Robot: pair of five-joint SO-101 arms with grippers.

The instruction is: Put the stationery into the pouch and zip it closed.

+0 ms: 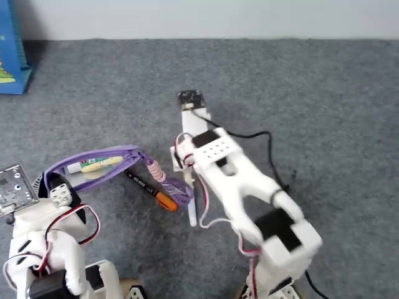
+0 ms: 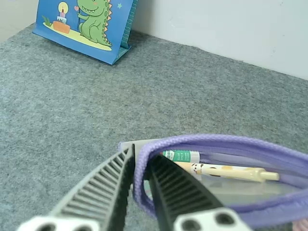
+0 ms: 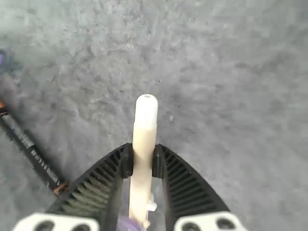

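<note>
Pouch (image 2: 231, 142) rim is gripped by the closed left end effector (image 2: 139, 156). A yellow pen (image 2: 226, 171) and a green-labelled tube (image 2: 180, 155) are held inside. A black marker (image 1: 146, 185) is seen just beside the pouch on the tabletop (image 1: 312, 93). A white pen (image 3: 145, 120) is clamped in the right end effector (image 3: 142, 156).

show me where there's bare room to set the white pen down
Bare mat runs along the far side, from the blue desk calendar across to the right edge, behind the pouch. Crowded: the pouch mouth, where the marker, the white pen and the right gripper meet.
</note>
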